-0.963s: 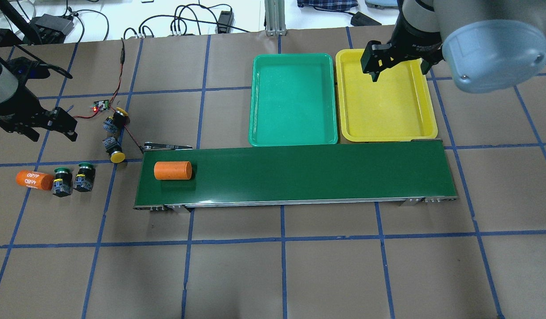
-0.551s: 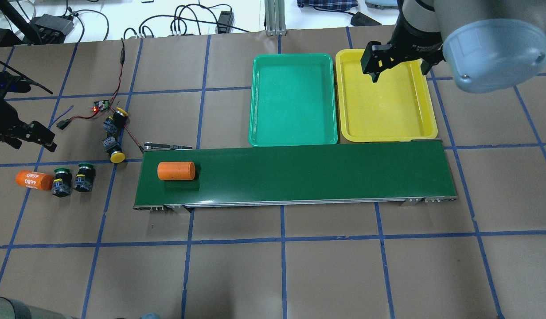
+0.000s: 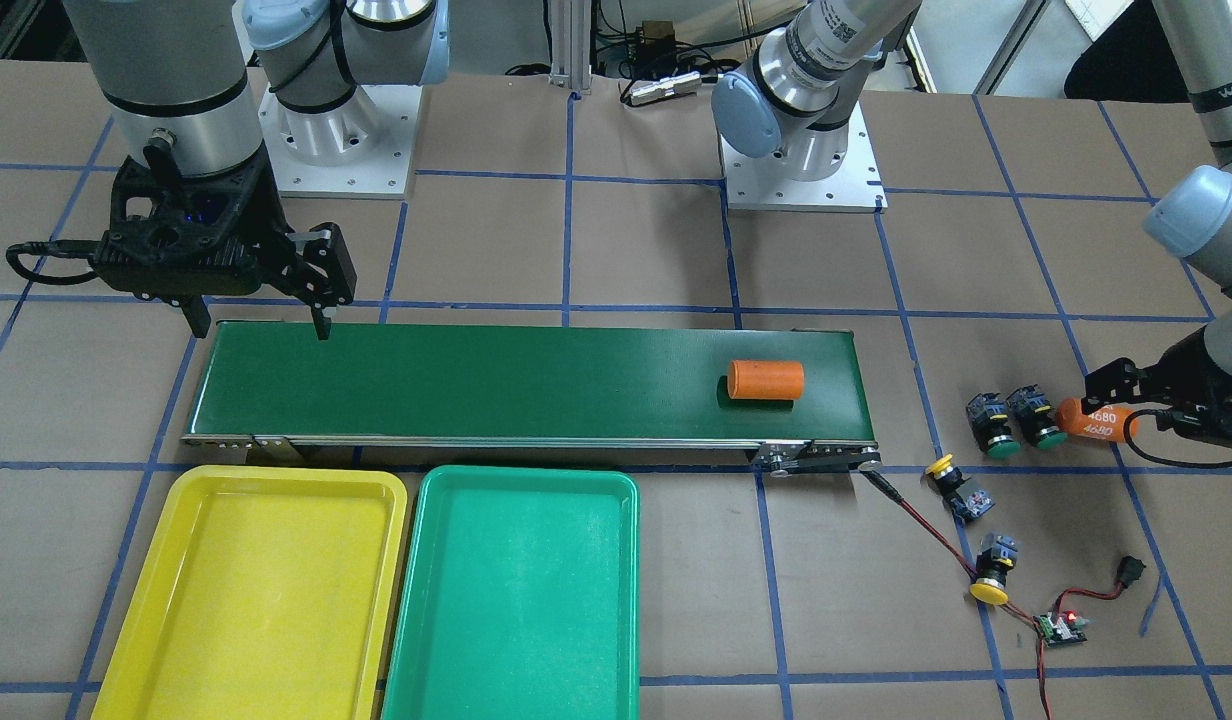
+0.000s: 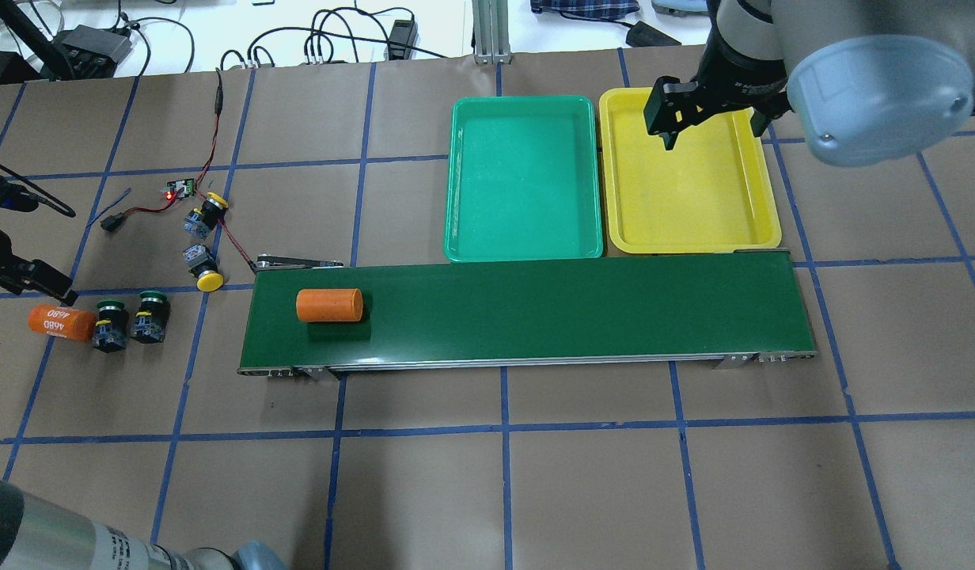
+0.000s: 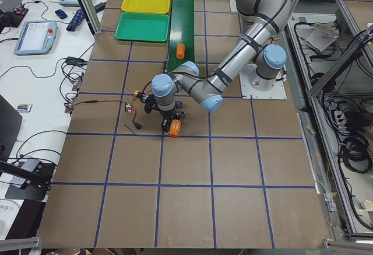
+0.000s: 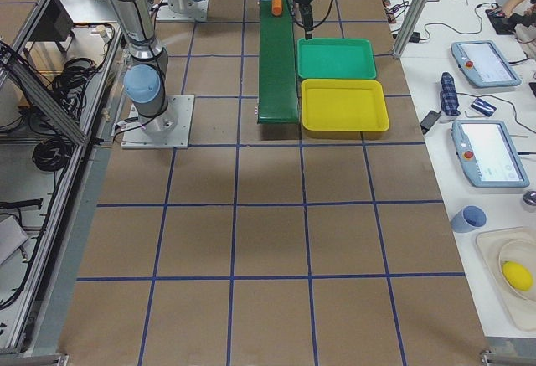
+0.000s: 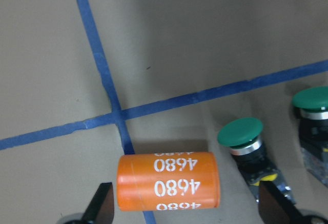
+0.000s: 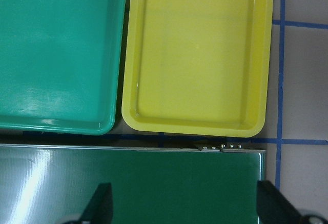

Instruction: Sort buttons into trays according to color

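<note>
**Four buttons by my left gripper, both trays beyond the belt**

My left gripper (image 7: 187, 206) hangs low over the brown paper with its jaws wide apart. They are still above an orange cylinder marked "4680" (image 7: 169, 181) without touching it.

Just beside that cylinder lie two green-capped buttons (image 7: 240, 131) (image 7: 315, 98), side by side. Each has a domed green cap, a silver collar and a black switch body, with the cap pointing away from my base.

The two yellow-capped buttons (image 4: 205, 214) (image 4: 202, 269) lie a little farther on, near the end of the long dark-green conveyor belt (image 4: 574, 309). They are tipped on their sides, black bodies close together and round yellow caps facing opposite ways. A red wire runs past them to a small circuit board with a red light (image 4: 179, 190).

A plain orange cylinder (image 4: 329, 305) lies on the belt.

My right gripper (image 3: 259, 322), jaws also apart and holding nothing, hangs above the belt's other end. Beyond the belt sit the shallow green plastic tray (image 4: 523, 182) and the yellow plastic tray (image 4: 693, 198), side by side.
</note>
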